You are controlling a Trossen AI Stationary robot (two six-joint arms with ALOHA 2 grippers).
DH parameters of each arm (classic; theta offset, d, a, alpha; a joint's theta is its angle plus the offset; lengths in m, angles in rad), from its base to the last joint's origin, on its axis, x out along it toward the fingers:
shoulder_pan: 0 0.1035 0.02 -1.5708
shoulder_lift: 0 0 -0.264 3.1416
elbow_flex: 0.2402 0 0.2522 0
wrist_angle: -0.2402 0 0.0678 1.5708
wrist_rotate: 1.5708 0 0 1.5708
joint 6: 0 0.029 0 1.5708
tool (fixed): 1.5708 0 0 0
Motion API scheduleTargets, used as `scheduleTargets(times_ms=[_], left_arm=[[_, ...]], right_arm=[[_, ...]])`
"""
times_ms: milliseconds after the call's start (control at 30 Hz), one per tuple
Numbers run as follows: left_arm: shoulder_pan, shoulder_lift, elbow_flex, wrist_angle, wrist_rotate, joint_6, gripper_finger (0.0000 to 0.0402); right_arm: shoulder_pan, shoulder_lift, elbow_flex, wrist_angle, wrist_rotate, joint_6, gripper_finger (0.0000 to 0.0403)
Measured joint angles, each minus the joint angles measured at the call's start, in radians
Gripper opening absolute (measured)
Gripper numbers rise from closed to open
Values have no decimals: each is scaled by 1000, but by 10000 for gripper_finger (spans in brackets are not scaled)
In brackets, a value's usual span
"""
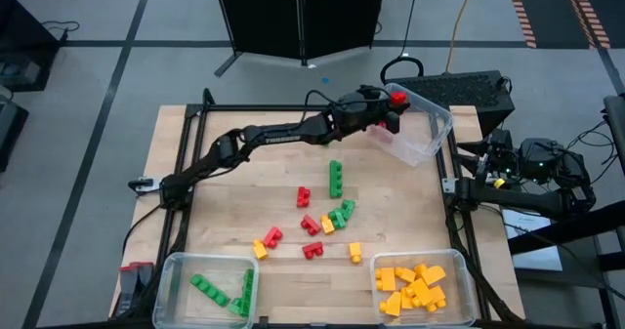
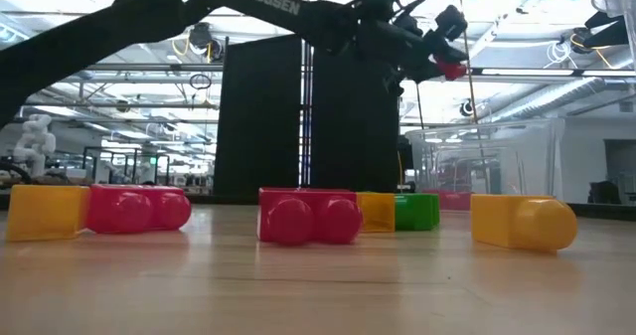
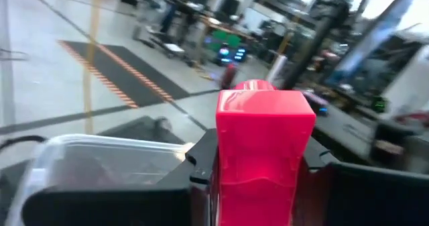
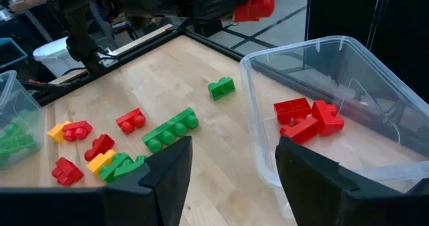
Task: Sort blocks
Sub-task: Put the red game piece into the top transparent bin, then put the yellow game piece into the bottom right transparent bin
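We have the left gripper [image 1: 395,102] raised over the near rim of the clear bin [image 1: 437,122] at the table's far right corner, its jaws pinching a red block [image 1: 398,98] by its sides so the studded end pokes out ahead. That hold looks chosen for a clean drop among the red blocks already in the bin [image 4: 307,118]. The right gripper [image 4: 231,172] waits off the table's right edge, jaws spread and empty (its camera looks across the bin toward the pile). The loose blocks [image 1: 326,215], red, green and yellow, lie mid-table, some of them close to the green bin [image 1: 207,288] and the yellow bin [image 1: 421,288] at the near edge. We judge the bin's wall the one edge to mind; above it the air is open.
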Motion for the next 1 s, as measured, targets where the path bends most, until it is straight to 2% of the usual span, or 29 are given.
scheduleTargets(times_ms=[167,500,767,1000], left_arm=[[-1,0,3,4,-101,8,68],[6,0,3,-27,-110,33,68],[7,0,3,-33,-110,31,173],[16,0,3,-31,-88,20,189]], right_arm=[[0,0,0,0,0,0,208],[0,0,0,0,0,-7,208],[0,0,0,0,1,-7,208],[0,0,0,0,0,-7,208]])
